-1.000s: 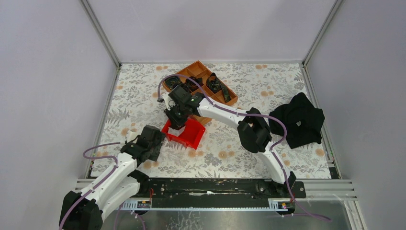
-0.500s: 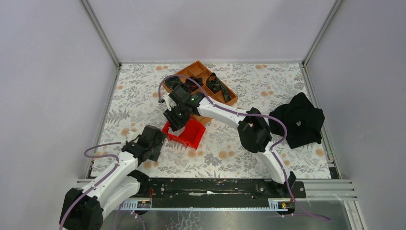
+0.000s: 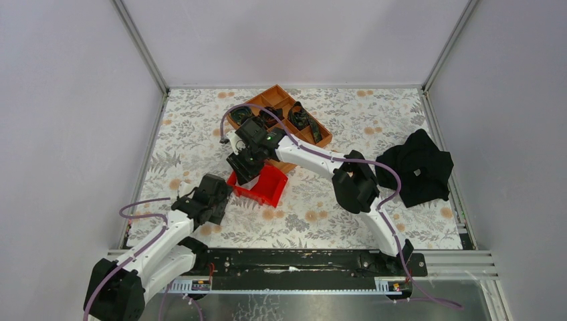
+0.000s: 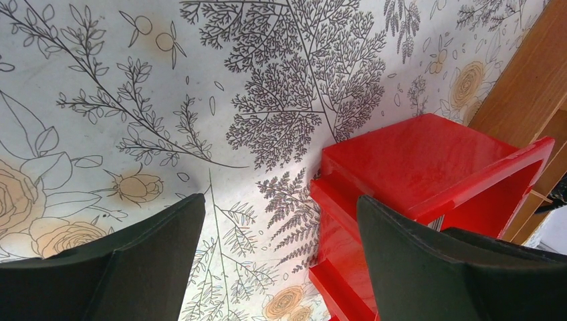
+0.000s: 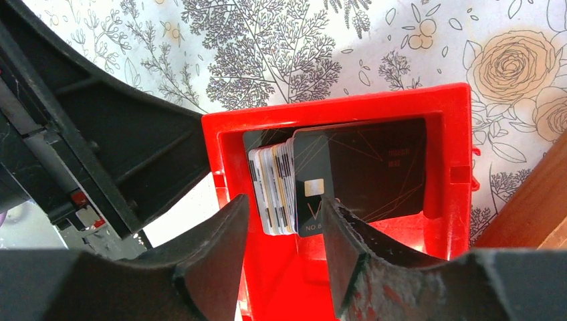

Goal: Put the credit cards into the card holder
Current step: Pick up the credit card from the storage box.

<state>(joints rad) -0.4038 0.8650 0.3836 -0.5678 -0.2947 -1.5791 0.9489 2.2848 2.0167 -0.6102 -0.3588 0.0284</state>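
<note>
**Right jaws.** They are part open and hold nothing. Both fingers [image 5: 200, 267] sit low in the right wrist view. The credit cards [image 5: 274, 190] are in the gap between the tips and just ahead of them. The cards stand on edge as 1 packed stack inside the red bin [image 5: 456, 154].

- The finger at the left of that view lies just beside the stack's pale edges; we cannot tell whether it touches.
- The front card, 1 dark card [image 5: 374, 167] with a small chip, faces the camera. Its lower edge runs behind the other fingertip.
- Part of the dark card's face shows in the gap, so the jaws are not closed on the stack.

**Card count.** We see 1 dark card face-on. The pale edges behind it are packed too tightly for us to count.

**Left jaws.** They are wide open and empty. Between the 2 fingers [image 4: 134, 267] we see the floral surface [image 4: 100, 100] and the near corner of the bin. The bin runs on behind the finger at the right of that view.

**Top view.**

- There is 1 red bin, directly under the right jaws.
- The left jaws sit just beside the bin's near-left corner.
- Beyond the right jaws is 1 orange-brown tray [image 3: 275, 91] with dark items in its compartments.
- Well apart, to the right of both jaws, lies 1 black cloth [image 3: 418, 167].
</note>
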